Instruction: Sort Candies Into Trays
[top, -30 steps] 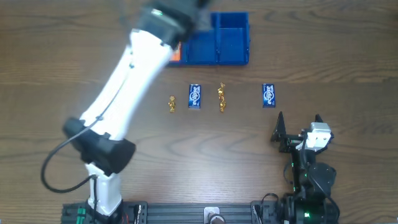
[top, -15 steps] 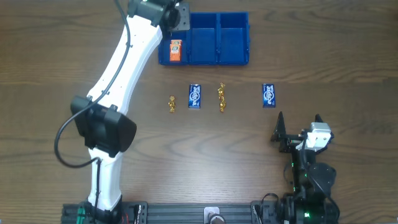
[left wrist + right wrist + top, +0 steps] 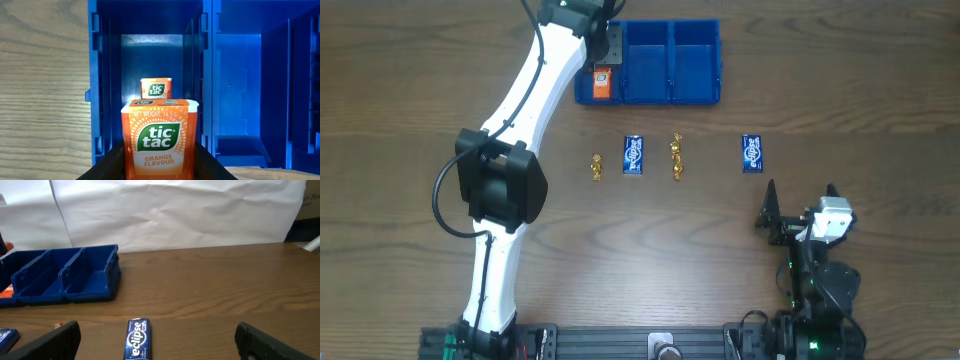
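My left gripper (image 3: 609,44) hangs over the left compartment of the blue tray (image 3: 718,62) at the far side of the table. In the left wrist view this gripper (image 3: 159,162) is shut on an orange candy box (image 3: 159,137), held upright above the compartment. A second orange box (image 3: 156,87) lies inside it, seen from above as the orange box (image 3: 602,82). My right gripper (image 3: 798,205) stands open near the right arm's base. A dark blue candy pack (image 3: 137,340) lies on the table just ahead of it.
Along the table's middle lie a gold candy (image 3: 597,166), a blue pack (image 3: 633,154), stacked gold candies (image 3: 676,157) and the right blue pack (image 3: 752,153). The tray's (image 3: 107,275) other two compartments hold nothing. A white sheet backs the table.
The left arm has swung its elbow up and to the right while its gripper, holding the orange box, settled over the tray's left compartment. The right arm has not moved.
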`<state>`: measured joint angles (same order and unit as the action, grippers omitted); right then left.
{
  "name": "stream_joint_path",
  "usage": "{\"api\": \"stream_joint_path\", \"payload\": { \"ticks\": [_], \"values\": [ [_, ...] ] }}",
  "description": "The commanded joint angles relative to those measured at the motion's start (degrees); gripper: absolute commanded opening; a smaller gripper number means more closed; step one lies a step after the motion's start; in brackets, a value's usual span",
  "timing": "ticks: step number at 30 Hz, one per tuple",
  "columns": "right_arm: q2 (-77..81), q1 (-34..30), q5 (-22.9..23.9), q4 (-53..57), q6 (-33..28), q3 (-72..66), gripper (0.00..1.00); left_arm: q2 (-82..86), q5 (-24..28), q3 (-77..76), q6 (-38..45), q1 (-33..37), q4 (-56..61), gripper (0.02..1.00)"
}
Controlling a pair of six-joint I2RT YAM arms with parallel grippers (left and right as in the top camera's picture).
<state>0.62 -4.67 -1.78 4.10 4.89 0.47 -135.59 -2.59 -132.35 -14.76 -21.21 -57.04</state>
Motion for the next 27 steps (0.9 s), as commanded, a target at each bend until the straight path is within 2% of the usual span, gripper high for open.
{"api": "stream_joint_path", "payload": {
  "ticks": [1,17,23,25,27],
  "values": [
    [-0.5,-0.2,-0.5,0.5,-0.9,0.0,0.998,-1.6,1.1,0.3,1.1,0.5,0.1,0.205],
    [-0.5,-0.2,-0.5,0.5,-0.9,0.0,0.998,-2.7,2.5,0.3,1.1,1.7,0.3,0.207],
    [-0.5,-0.2,-0.5,0.5,-0.9,0.0,0.998,-2.7,2.6,0.3,1.1,1.8,0.3,0.235],
    [-0.5,-0.2,-0.5,0.5,-0.9,0.0,0.998,-2.7,2.6,0.3,1.1,1.8,0.3,0.308],
    [-0.5,-0.2,-0.5,0.5,-0.9,0.0,0.998,-2.7,2.6,0.3,1.1,1.8,0.2,0.522]
  ]
}}
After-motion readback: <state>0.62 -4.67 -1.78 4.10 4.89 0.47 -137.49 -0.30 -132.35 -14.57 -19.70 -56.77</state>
